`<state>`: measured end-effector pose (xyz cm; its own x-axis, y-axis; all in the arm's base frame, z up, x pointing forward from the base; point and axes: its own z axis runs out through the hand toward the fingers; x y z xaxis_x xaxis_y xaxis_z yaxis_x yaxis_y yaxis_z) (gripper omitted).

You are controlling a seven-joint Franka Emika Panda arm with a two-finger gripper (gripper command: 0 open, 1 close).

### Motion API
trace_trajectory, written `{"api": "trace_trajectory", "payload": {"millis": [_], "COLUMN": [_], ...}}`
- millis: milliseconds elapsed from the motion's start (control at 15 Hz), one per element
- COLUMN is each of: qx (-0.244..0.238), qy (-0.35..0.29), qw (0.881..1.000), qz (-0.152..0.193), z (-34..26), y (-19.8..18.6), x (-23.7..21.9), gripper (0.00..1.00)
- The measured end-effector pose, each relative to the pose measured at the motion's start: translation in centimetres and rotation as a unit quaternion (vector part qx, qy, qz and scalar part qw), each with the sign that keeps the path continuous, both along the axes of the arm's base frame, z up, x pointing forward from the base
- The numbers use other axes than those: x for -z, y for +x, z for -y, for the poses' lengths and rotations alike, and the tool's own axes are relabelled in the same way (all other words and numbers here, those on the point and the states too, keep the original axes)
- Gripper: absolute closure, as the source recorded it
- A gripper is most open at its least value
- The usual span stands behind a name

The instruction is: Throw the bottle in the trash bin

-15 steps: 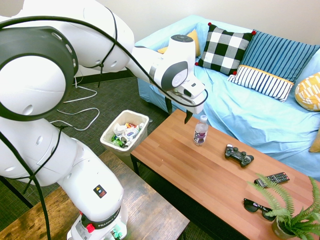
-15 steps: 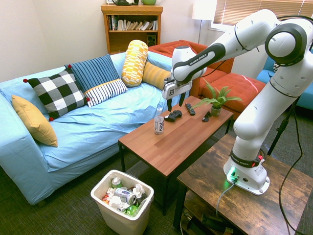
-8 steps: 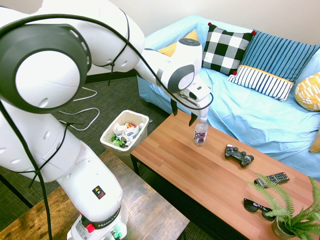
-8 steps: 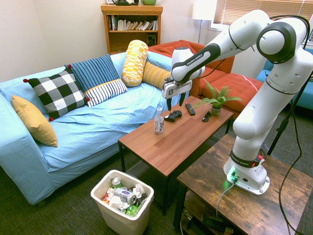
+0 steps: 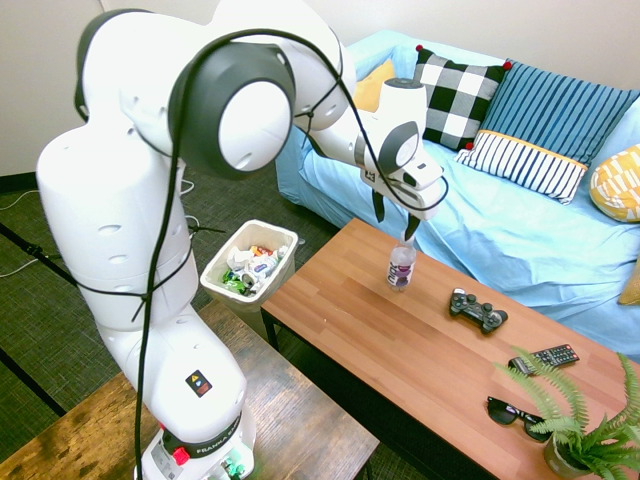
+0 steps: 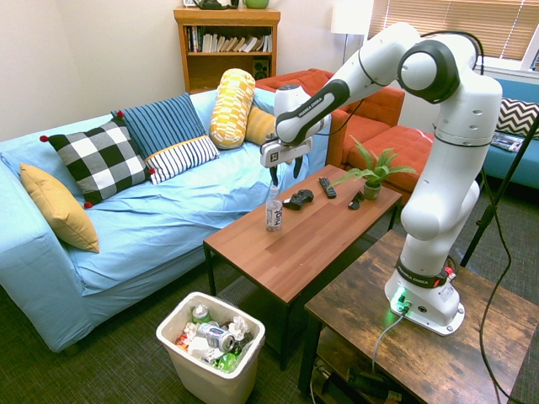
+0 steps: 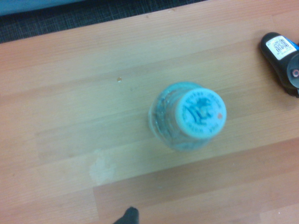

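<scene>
Hand (image 6: 285,171), wide open and empty, has swung over above the upright bottle (image 6: 274,212).

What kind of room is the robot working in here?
Most likely a living room: a sofa under a light blue cover with patterned cushions, a low wooden coffee table, and a wooden bookshelf behind.

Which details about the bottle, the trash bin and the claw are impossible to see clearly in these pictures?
- Bottle label text: too small in both exterior views; the wrist view shows only the blurred cap from above.
- Print on the cap: blurred in the wrist view.
- Trash bin bottom: hidden under the rubbish inside, in both exterior views.
- Claw height above the cap: the open fingers overlap the bottle top in the first exterior view, so any gap is unclear.
</scene>
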<state>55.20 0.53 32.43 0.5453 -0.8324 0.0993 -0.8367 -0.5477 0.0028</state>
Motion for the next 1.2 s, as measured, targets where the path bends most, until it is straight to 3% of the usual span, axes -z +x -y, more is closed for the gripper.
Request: {"api": "trace_trajectory", "payload": {"millis": [400, 667, 733, 1200], "qx": [0.019, 0.028, 0.03, 0.037], "qy": [-0.007, -0.012, -0.012, -0.01], "qw": [0.999, 0.999, 0.999, 0.999], "qz": [-0.027, -0.031, -0.031, -0.034], "z": [-0.7, 0.0, 0.2, 0.5], "y": [4.2, 4.9, 5.0, 5.3], "x": [6.3, 7.4, 7.4, 8.1], "gripper": [0.0, 0.0, 1.0, 1.0]}}
